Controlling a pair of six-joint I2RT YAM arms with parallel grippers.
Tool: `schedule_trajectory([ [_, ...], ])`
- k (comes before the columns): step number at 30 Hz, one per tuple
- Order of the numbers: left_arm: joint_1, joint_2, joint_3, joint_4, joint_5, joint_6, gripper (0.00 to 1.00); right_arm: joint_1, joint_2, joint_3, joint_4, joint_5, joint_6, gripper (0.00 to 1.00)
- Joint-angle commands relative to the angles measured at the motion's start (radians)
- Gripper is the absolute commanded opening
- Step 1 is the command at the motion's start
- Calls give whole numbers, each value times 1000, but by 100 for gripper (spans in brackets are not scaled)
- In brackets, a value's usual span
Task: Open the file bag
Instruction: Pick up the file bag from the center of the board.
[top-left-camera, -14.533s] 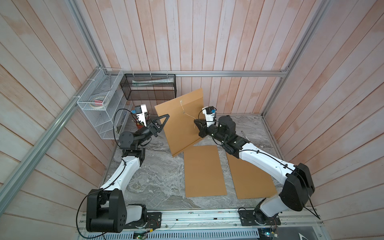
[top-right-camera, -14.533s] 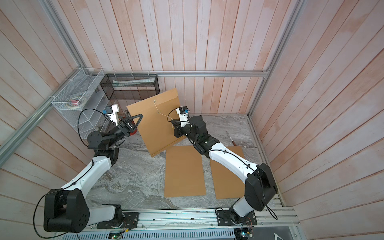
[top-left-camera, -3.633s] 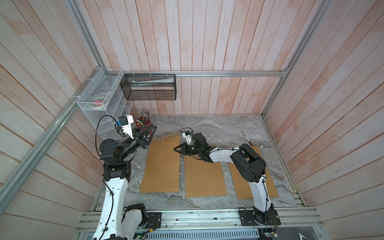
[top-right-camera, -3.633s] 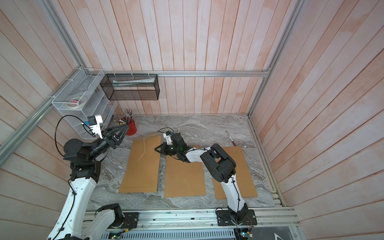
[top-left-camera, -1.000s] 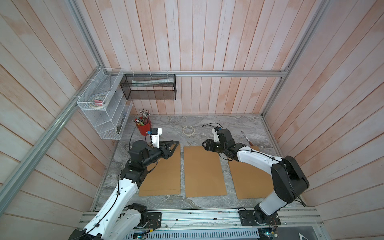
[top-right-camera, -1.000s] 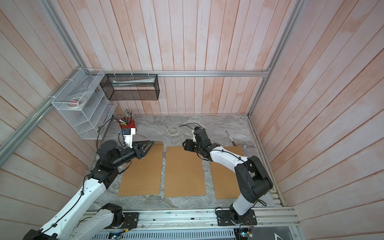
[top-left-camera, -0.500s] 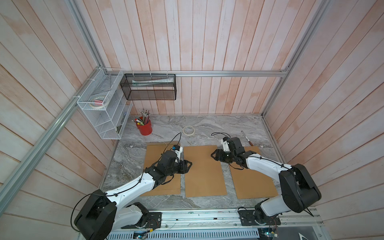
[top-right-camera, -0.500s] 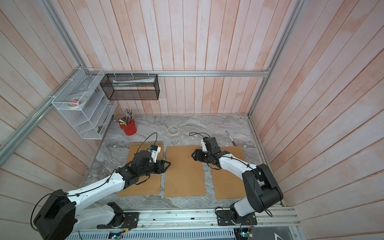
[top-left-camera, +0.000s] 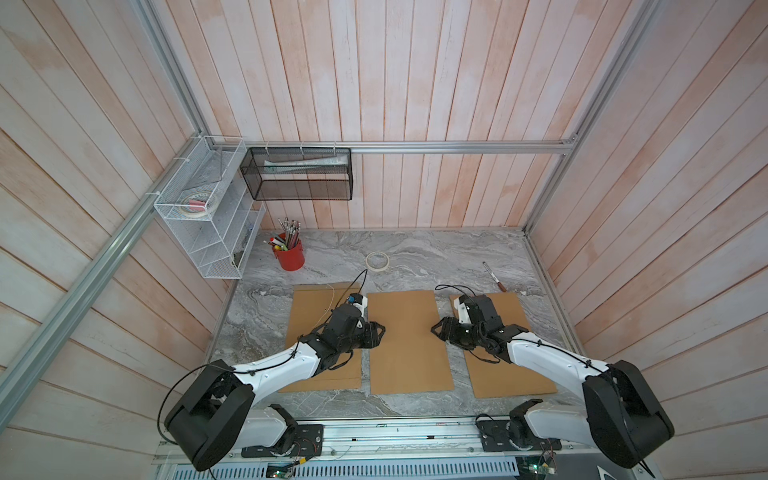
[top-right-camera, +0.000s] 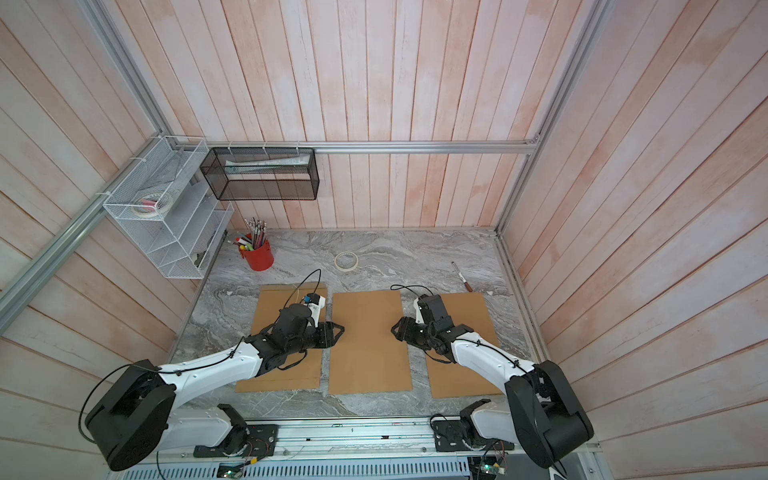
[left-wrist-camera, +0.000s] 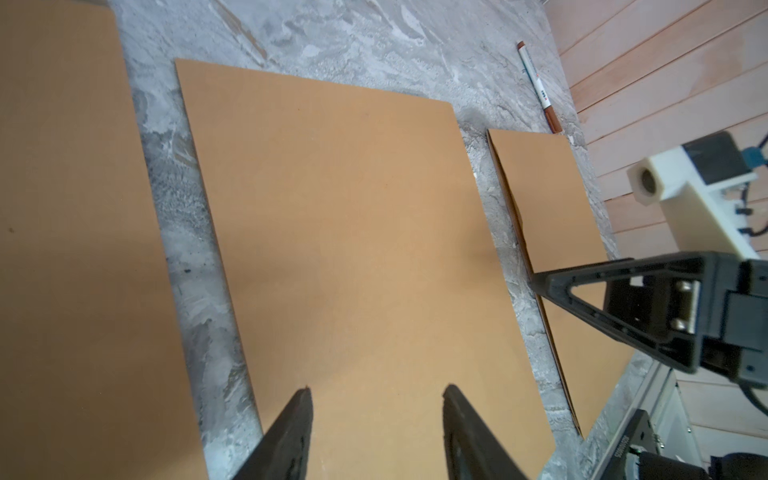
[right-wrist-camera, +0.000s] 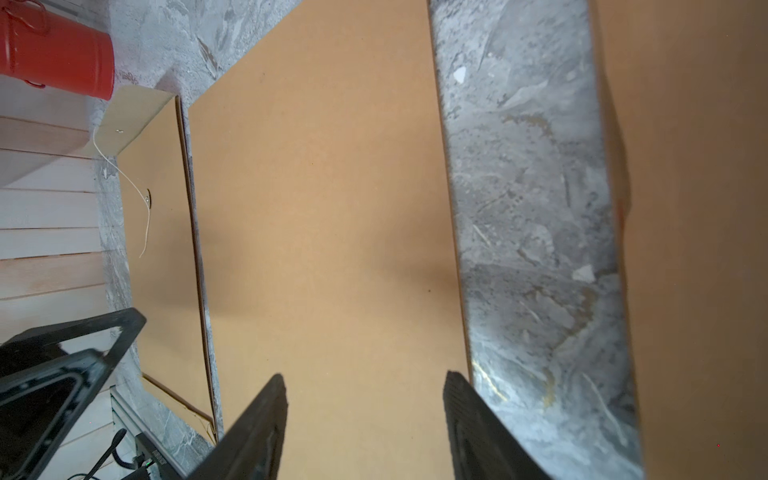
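**Both claws empty at the middle file bag; left file bag's flap lifted**

We find three brown file bags lying flat, side by side and apart, on the marble table (top-left-camera: 257, 316). They are the left file bag (top-left-camera: 309, 316), the middle file bag (top-left-camera: 409, 345) and the right file bag (top-left-camera: 515, 305).

The left claw (top-left-camera: 380, 332) points right, with its tips over the left edge of the middle file bag. In the left wrist view its jaws stand moderately apart and nothing is between them.

The right claw (top-left-camera: 434, 330) points left, facing the left claw across the middle file bag, at that bag's right edge. Its jaws are likewise parted and empty.

We cannot tell whether either claw touches the bag.

On the left file bag, the flap (right-wrist-camera: 133, 120) at the far end stands lifted. The cord (right-wrist-camera: 124, 183) trails loose over the bag's face.

Far on the table are a red pot (top-left-camera: 290, 257) of pens, a tape roll (top-left-camera: 377, 262) and a marker (top-left-camera: 492, 276).
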Motion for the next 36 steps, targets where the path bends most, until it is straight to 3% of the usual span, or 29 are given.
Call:
schedule_trajectory([
  [1,-2,47,0,73,10,-3,50,21,-45,-31,-48,38,69,62],
  [6,-2,133,32,94,14,7,46,57,-99,-69,-75,67,132,62],
  [19,-1,273,63,102,3,-17,21,175,-273,-157,-219,138,319,62],
  [36,-4,346,63,13,-47,-81,18,247,-273,-212,-262,143,396,62],
])
